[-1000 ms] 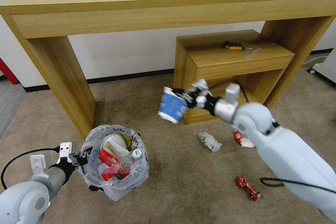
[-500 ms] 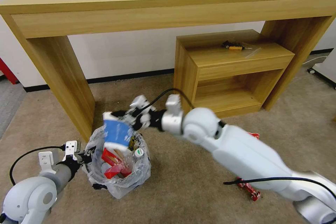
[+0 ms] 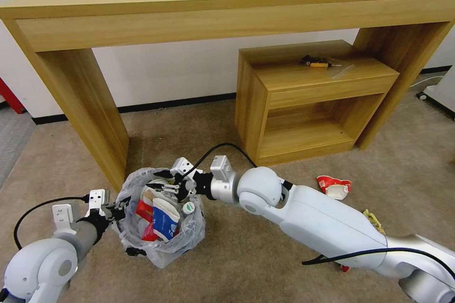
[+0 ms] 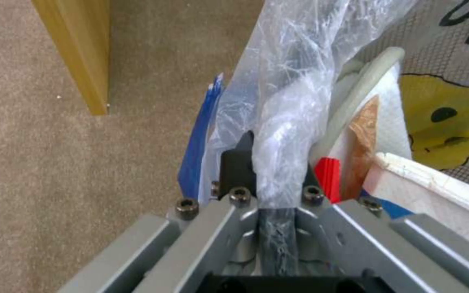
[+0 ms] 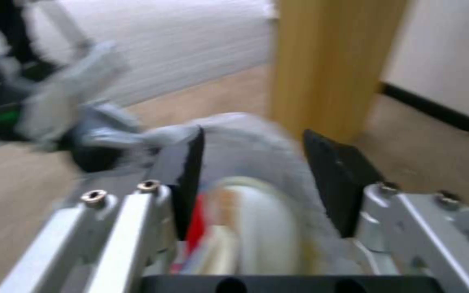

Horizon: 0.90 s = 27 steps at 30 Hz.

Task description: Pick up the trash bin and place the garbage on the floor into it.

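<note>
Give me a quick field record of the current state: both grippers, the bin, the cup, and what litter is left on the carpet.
left gripper: shut on the trash bin rim and bag
right gripper: open, above the bin mouth
trash bin: held upright by the left gripper, near the table leg
paper cup: inside the bin, free of the fingers
litter on floor: red-and-white wrapper; yellow wrapper beside the right arm
cabinet top: small black-and-orange object
</note>
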Available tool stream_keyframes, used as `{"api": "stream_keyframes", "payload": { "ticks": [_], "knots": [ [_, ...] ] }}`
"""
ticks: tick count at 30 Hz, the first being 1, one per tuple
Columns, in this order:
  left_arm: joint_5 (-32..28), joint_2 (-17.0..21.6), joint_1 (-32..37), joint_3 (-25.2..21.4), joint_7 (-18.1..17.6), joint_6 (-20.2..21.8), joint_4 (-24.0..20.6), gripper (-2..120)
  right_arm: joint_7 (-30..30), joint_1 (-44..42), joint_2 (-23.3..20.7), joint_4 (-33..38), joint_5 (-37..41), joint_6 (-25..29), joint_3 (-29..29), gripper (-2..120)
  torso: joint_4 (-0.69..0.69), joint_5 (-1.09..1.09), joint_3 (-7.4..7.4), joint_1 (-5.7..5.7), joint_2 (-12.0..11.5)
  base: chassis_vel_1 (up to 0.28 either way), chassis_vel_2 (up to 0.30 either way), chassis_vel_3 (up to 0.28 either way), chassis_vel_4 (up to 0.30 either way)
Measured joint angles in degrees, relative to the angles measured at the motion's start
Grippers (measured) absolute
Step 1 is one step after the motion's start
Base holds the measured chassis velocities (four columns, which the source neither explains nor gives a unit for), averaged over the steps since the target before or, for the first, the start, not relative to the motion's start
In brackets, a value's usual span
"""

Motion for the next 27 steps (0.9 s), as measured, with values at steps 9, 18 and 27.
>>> {"api": "stream_keyframes", "payload": {
  "ticks": [9,18,27],
  "knots": [
    [0.4,-1.0,1.4,-1.8,1.7,0.0,-1.0,0,6.0,-13.6,-8.4,2.9,-5.9,2.8,15.2,84,-0.02,0.02,0.00,0.00,0.0,0.000,0.000,0.000,0.000],
    [1.1,-1.9,3.3,-3.6,2.9,0.0,-2.6,0,7.3,-32.8,-10.0,5.0,-10.8,5.5,33.9,100,-0.02,0.01,-0.01,0.00,0.0,0.000,0.000,0.000,0.000],
    [1.1,-2.0,4.4,-3.7,3.0,0.0,-4.2,0,5.2,-42.6,-9.7,5.9,-13.0,7.4,43.6,100,0.00,0.00,-0.01,0.00,0.0,-0.012,-0.018,0.014,0.018]
  ]
}}
